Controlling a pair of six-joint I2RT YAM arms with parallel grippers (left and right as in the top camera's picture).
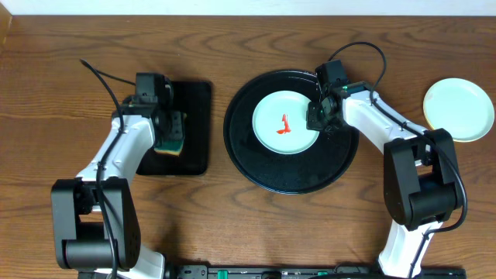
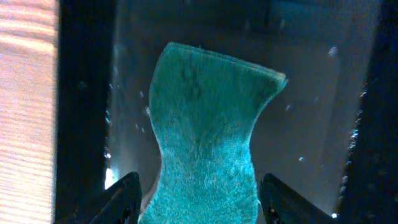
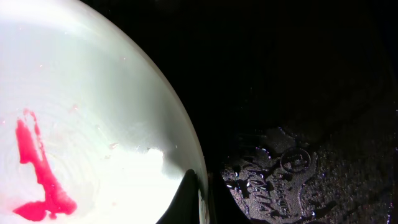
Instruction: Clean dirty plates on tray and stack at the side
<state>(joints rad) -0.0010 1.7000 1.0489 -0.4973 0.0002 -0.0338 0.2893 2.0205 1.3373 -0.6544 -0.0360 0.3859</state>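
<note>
Wood-grain table [image 1: 232,46], two arms working. Right gripper [image 1: 319,116] was clamped shut on the rim of a pale mint-white round plate with a red sauce smear [image 1: 267,128], which lay inside the large round glossy black tray [image 1: 256,167], probably to steady it for wiping. Left gripper [image 1: 167,130] hung partly open astride a green sponge [image 2: 205,124] just beneath it on a small rectangular black tray [image 1: 198,124], gripping nothing. Count: three plates, including a stacked pair of plates [image 1: 457,108] well outboard of the right gripper; one sponge; two trays.
</note>
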